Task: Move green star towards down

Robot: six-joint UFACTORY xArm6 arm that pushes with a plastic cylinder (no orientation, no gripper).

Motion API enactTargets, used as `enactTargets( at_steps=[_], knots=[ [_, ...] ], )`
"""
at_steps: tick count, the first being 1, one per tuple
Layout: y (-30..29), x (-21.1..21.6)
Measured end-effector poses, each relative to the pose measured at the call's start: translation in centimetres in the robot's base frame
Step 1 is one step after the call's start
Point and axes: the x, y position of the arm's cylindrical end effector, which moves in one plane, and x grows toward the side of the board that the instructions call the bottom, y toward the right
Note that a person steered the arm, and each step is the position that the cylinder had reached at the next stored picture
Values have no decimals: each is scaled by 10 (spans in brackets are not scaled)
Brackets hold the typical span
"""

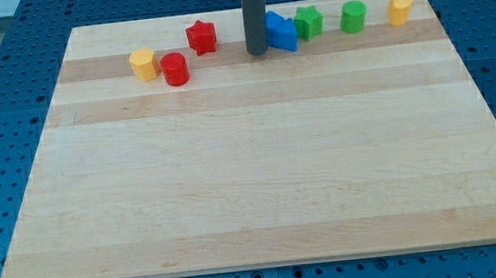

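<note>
The green star (309, 22) sits near the view's top, right of centre, on the wooden board (261, 174). Its left side touches a blue block (281, 32) of unclear shape. My tip (258, 52) is at the end of the dark rod, just left of the blue block and about 60 px left of the green star. The rod hides part of the blue block's left side.
A green cylinder (353, 17) and a yellow block (400, 8) lie right of the star. A red star (202, 37), a red cylinder (175, 69) and a yellow block (142, 64) lie to the left. Blue perforated table surrounds the board.
</note>
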Motion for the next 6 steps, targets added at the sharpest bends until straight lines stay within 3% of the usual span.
enactTargets(
  at_steps=[1,2,3,4,5,6],
  knots=[
    [-18,-40],
    [2,-84],
    [67,-87],
    [89,-38],
    [93,40],
    [93,59]
  ],
)
